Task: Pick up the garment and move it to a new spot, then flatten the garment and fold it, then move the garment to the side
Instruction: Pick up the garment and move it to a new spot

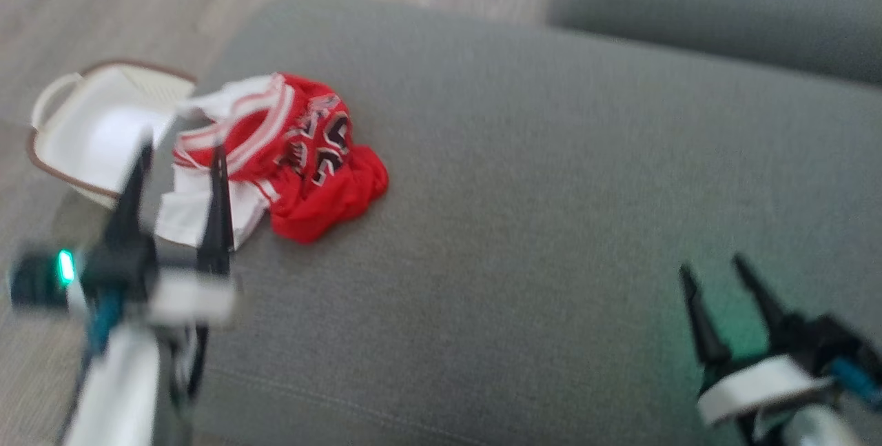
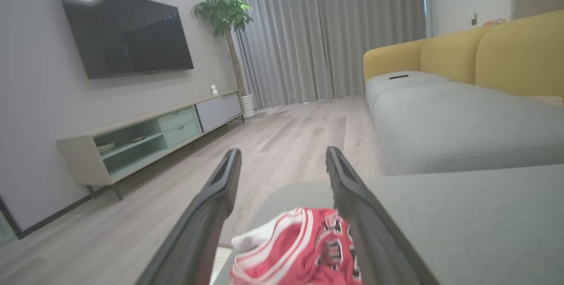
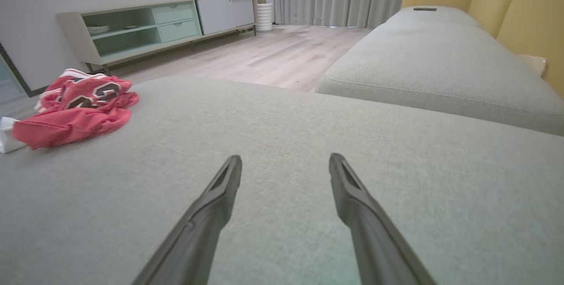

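We are seeing a white basket (image 1: 83,136) sitting on the floor (image 1: 103,5) off the cushion's (image 1: 551,191) left edge, its inside showing plain white. Our left gripper (image 1: 182,149) is hovering wide open, gripping nothing, over the crumpled garment (image 1: 324,184), which is lying near that edge and stretching rightwards from white to red. Grey cushion is spreading broadly beyond to our right gripper (image 1: 711,263), also gaping with nothing held.

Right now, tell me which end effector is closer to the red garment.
The left end effector: it hangs open over the white edge of the red garment. The right end effector, also open, sits far off above bare grey cushion.
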{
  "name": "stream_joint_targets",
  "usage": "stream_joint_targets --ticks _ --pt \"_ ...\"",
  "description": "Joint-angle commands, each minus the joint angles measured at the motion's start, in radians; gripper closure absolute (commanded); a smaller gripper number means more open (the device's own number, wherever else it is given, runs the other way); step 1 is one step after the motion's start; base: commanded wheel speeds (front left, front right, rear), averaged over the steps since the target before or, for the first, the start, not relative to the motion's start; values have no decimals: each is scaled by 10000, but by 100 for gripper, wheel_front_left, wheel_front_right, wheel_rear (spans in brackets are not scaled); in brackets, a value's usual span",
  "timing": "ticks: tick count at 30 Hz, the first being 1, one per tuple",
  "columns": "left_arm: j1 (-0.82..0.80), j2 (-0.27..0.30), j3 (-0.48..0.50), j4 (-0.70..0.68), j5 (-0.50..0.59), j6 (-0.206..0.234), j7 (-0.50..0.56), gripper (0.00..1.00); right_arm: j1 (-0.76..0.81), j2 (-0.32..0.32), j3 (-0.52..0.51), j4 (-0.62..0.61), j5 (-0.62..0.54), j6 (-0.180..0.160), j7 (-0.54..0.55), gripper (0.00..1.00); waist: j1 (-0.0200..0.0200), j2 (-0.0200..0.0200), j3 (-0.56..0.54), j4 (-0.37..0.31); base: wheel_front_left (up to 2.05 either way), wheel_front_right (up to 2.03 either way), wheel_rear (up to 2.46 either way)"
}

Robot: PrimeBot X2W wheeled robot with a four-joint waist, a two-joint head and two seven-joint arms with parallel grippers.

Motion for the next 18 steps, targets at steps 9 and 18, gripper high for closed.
stream_joint_targets --ticks 9,18 --pt "-5607 584 523 3784 -286 -498 1453 0 -1283 -1679 70 -803 107 73 -109 0 0 0 2810 -1016 0 0 0" --pt "-8044 1129 1517 8587 -1247 -217 4136 0 -1747 -2278 -132 -1198 279 73 -109 0 0 0 4027 -1867 0 0 0"
